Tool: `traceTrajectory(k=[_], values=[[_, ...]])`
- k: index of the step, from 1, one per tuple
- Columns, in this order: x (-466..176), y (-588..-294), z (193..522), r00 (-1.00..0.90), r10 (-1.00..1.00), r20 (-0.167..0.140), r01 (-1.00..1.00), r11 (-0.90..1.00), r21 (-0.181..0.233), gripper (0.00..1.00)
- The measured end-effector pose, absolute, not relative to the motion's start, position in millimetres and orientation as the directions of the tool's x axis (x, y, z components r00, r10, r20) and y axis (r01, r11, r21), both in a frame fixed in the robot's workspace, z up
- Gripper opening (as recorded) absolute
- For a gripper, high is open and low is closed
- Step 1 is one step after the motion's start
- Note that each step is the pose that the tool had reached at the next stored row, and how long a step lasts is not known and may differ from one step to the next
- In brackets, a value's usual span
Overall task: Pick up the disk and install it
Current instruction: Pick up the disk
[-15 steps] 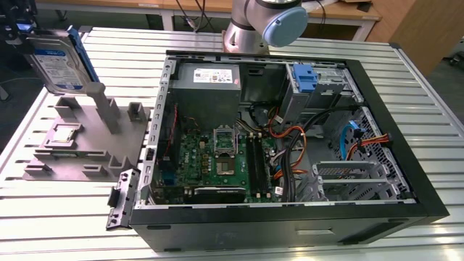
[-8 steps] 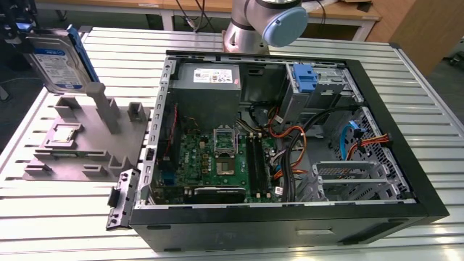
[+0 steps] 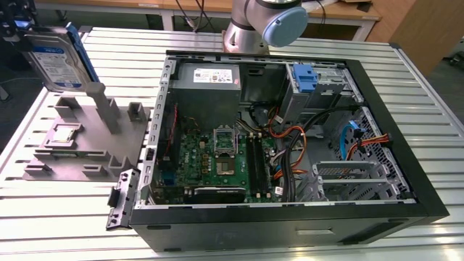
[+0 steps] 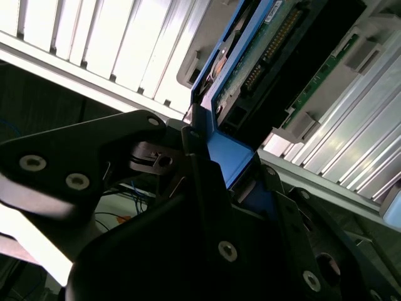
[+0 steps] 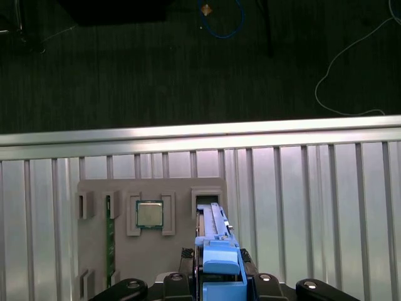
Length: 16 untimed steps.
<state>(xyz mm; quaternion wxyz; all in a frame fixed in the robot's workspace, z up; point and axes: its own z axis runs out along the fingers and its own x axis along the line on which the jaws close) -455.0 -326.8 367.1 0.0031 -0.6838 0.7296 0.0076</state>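
Gripper right up close in the second wrist view, jaws pinched narrow on the blue bracket of the hard drive. Hanging upright over the grey fixture tray at the exterior view's left, seemingly clear of its slot, well apart from the open PC case. So, at a guess: pickup pretty much done, install not started. Nowhere near the drive bay with the blue latch yet, so the whole install half left to do.

silver arm, blue cap, black screw-studded gripper
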Motion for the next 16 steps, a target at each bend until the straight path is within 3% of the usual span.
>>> traceTrajectory(k=[16], values=[[-455.0,-326.8,374.8,-0.065,-0.998,-0.015,-0.998,0.065,0.007,0.37]])
